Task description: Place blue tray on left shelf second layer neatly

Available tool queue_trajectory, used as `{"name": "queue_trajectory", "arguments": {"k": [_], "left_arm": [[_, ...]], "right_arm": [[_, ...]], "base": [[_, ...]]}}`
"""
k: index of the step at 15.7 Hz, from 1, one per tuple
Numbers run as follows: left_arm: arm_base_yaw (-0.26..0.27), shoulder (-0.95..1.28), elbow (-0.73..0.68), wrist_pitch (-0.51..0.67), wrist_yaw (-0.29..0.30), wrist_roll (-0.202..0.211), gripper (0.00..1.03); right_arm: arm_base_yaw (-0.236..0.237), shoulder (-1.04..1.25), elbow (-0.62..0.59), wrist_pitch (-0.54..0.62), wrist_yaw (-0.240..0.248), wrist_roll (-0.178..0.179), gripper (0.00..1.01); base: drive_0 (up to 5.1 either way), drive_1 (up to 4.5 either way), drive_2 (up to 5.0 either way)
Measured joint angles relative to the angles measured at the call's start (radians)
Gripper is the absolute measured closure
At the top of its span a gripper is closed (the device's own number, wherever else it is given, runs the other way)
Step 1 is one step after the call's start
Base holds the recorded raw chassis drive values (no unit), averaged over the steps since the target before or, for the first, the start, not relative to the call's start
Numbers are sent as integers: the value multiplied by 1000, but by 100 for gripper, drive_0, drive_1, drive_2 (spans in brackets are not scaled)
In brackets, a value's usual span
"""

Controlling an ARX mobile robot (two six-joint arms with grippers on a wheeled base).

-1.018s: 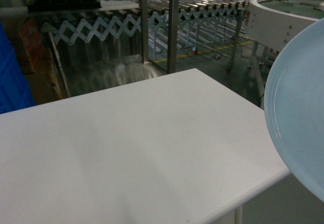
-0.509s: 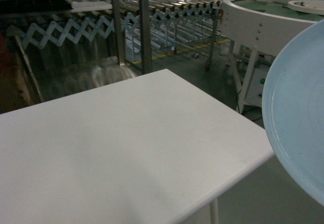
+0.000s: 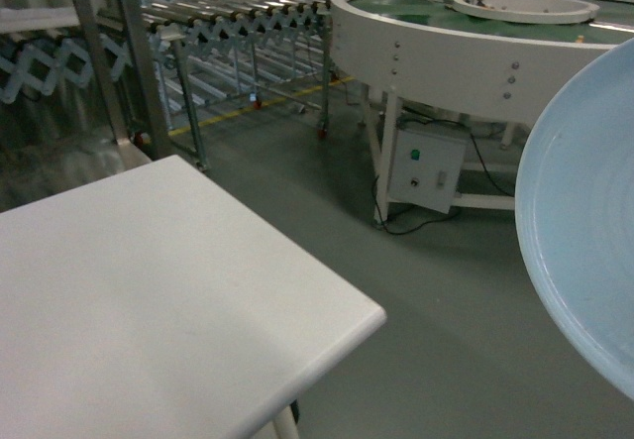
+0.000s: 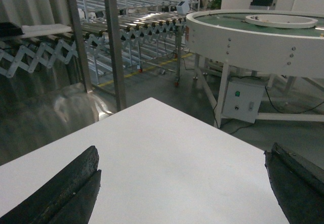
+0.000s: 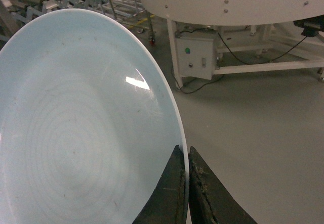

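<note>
The pale blue tray (image 3: 584,231) fills the right edge of the head view, tilted up on edge over the floor. The right wrist view shows the blue tray (image 5: 81,118) close up, with my right gripper (image 5: 185,150) shut on its rim, one finger on each side. My left gripper (image 4: 182,153) hangs open over the white table (image 4: 167,168), with nothing between its fingers. Neither gripper shows in the head view. The left shelf's second layer is out of view.
The white table (image 3: 149,300) takes up the lower left, its corner pointing right. A round white conveyor table (image 3: 466,53) with a control box (image 3: 421,166) stands ahead on the right. Steel posts (image 3: 134,53) and roller conveyors (image 3: 238,13) lie at the back left.
The head view has swung to the right: the white table slid left and the round conveyor table came further into view. The tray keeps its place at the right edge.
</note>
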Motion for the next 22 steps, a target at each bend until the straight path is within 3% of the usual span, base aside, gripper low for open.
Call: {"name": "queue_trajectory", "arguments": {"k": [22], "left_arm": [[0, 0, 0, -3, 0, 0, 5]], "right_arm": [[0, 0, 0, 0, 0, 0, 99]], "base": [[254, -111, -607]]}}
